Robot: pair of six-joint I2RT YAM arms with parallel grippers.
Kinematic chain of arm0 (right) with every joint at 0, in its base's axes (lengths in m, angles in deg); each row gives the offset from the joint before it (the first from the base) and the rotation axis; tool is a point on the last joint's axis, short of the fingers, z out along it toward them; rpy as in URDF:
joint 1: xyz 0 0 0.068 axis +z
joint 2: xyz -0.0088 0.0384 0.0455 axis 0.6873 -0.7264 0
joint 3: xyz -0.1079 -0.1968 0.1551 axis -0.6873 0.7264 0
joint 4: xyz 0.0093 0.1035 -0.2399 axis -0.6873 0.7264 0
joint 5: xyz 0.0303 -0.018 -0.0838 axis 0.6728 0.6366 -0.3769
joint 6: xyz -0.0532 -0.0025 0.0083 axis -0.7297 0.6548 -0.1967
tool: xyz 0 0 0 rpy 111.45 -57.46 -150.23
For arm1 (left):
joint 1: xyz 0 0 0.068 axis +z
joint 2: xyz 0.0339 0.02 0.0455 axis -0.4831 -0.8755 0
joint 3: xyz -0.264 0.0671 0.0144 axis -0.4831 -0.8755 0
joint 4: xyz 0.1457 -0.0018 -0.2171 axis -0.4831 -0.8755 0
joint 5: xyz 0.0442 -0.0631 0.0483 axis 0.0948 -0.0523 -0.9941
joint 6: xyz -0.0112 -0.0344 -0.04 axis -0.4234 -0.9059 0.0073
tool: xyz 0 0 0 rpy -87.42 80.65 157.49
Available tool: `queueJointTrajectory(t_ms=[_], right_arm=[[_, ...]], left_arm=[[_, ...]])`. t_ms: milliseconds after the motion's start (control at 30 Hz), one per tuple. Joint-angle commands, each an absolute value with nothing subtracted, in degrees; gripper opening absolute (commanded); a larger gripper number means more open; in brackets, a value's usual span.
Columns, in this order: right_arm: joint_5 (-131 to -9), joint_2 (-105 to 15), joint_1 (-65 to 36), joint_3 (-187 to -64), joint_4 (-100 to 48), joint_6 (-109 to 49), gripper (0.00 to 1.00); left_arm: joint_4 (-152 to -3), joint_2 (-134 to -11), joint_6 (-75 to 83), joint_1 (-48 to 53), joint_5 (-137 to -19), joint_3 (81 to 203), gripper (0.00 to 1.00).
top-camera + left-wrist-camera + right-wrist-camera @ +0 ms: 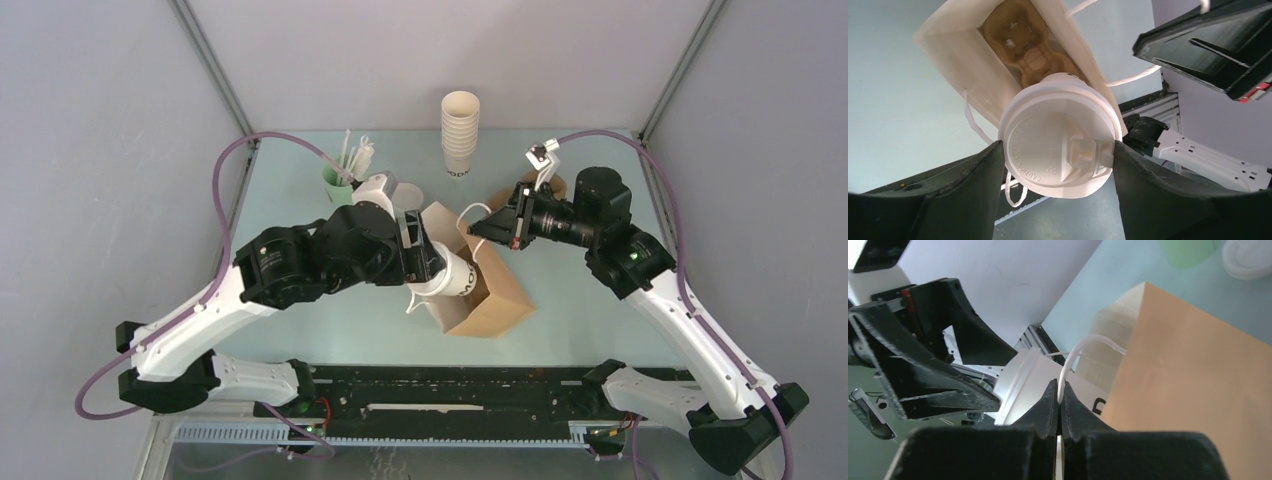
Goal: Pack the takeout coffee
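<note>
The takeout coffee [458, 276], a white cup with a white lid [1060, 136] and dark lettering, is tilted at the open mouth of a brown paper bag [498, 296]. My left gripper [436, 268] is shut on it, one finger [970, 182] on each side of the lid. A cardboard cup carrier [1029, 56] lies inside the bag. My right gripper [480, 232] is shut on the bag's white string handle [1083, 346] and holds it up. In the right wrist view the cup [1024, 384] is left of the bag [1193, 385].
A tall stack of lidless white cups [460, 133] stands at the back. A mint-green cup with straws [340, 182] and a pile of white lids [385, 190] are behind my left arm. The bag's other handle [415, 300] hangs at the near side.
</note>
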State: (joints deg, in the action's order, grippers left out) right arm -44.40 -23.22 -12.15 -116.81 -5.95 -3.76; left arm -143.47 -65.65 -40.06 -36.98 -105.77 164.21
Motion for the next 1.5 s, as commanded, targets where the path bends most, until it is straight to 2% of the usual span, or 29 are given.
queueJointTrajectory(t_ms=[0, 300, 567, 733, 1100, 1467], right_arm=[[-41.89, -22.94, -11.57, -116.88, -12.72, -2.89, 0.0], [-43.69, -22.81, -10.79, -116.86, -10.76, -4.14, 0.0], [-43.14, -23.16, -10.14, -117.5, -10.89, -6.44, 0.0], [-42.6, -23.96, -10.18, -119.59, -7.85, -9.13, 0.0], [-41.61, -23.46, -10.18, -119.59, -8.69, -8.65, 0.0], [-41.36, -23.21, -10.95, -121.35, -12.02, -5.01, 0.0]], left_arm=[[-147.29, -65.24, -41.79, -37.29, -109.38, 167.54, 0.48], [-154.46, -61.16, -41.12, -32.46, -111.37, 173.94, 0.48], [-156.25, -67.71, -33.98, -30.53, -109.18, 185.45, 0.47], [-154.28, -73.85, -26.93, -29.92, -103.63, 191.73, 0.47], [-152.55, -79.66, -22.8, -27.97, -97.04, 189.65, 0.46], [-149.73, -76.68, -23.55, -27.97, -96.48, 178.47, 0.44]])
